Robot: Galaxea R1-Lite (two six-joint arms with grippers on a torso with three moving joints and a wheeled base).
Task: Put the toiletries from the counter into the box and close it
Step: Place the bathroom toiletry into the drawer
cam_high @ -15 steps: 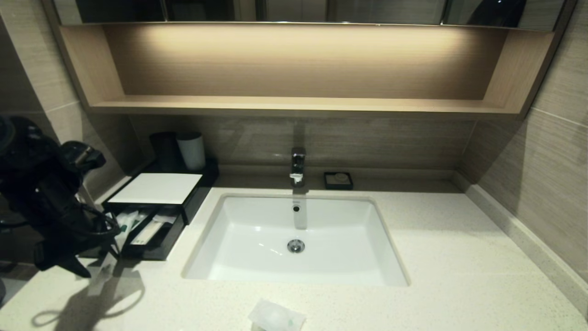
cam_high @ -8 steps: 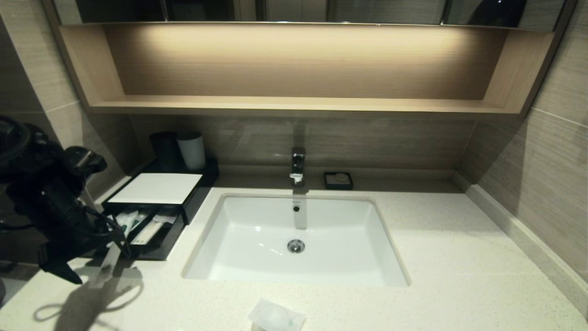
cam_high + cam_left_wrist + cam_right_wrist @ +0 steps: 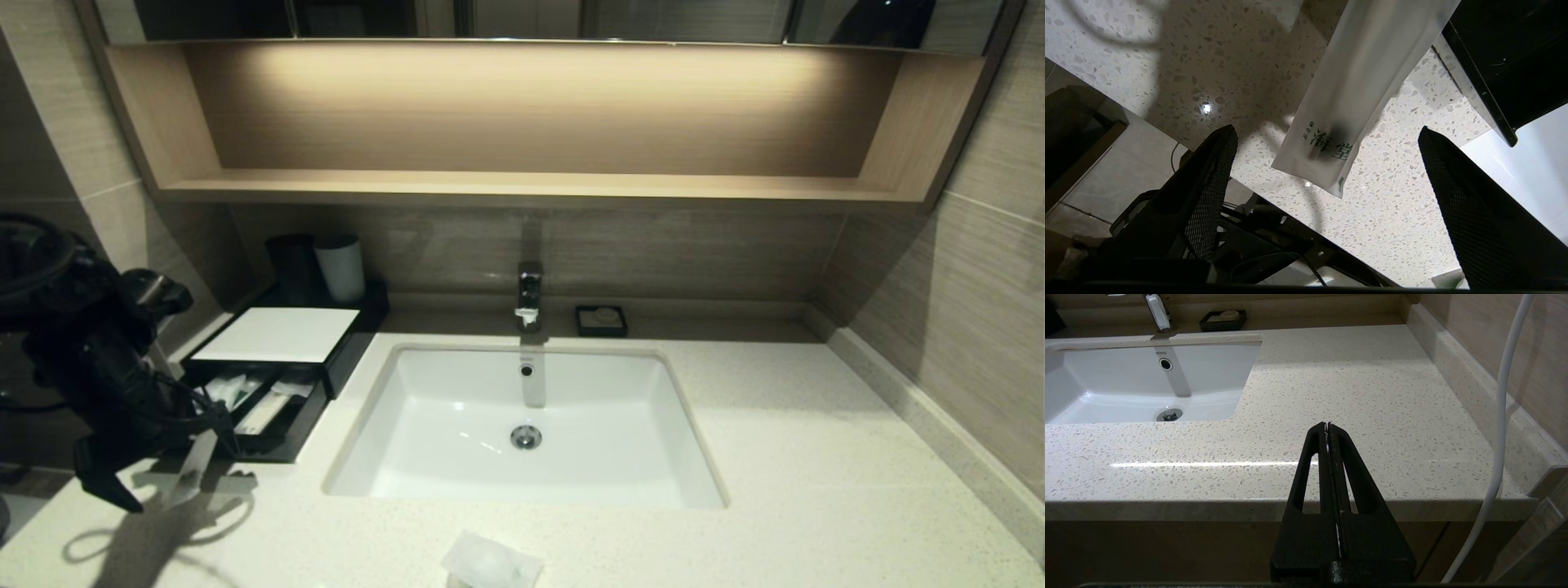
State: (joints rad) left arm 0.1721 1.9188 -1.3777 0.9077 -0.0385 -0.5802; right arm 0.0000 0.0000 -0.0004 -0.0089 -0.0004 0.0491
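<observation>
The left gripper (image 3: pixel 155 482) is hovering over the counter (image 3: pixel 784 457) at about 8 o'clock from the basin (image 3: pixel 457 400), just in front of the box (image 3: pixel 277 335). Its fingers (image 3: pixel 1208 192) are standing wide apart and gripping nothing. 1 slim sachet (image 3: pixel 1355 94) is lying between them in the left wrist view, 1 end leaning against the open drawer (image 3: pixel 265 437); whether the other end is resting on the stone I cannot tell. More sachets (image 3: pixel 245 396) are lying inside the drawer. The small crinkly packet (image 3: pixel 490 562) is sitting on the counter at 6 o'clock from the basin, well apart from the box. The right gripper (image 3: pixel 1328 428) is parked off the counter's front edge, at about 4 o'clock from the basin, its fingers pressed together on nothing.
</observation>
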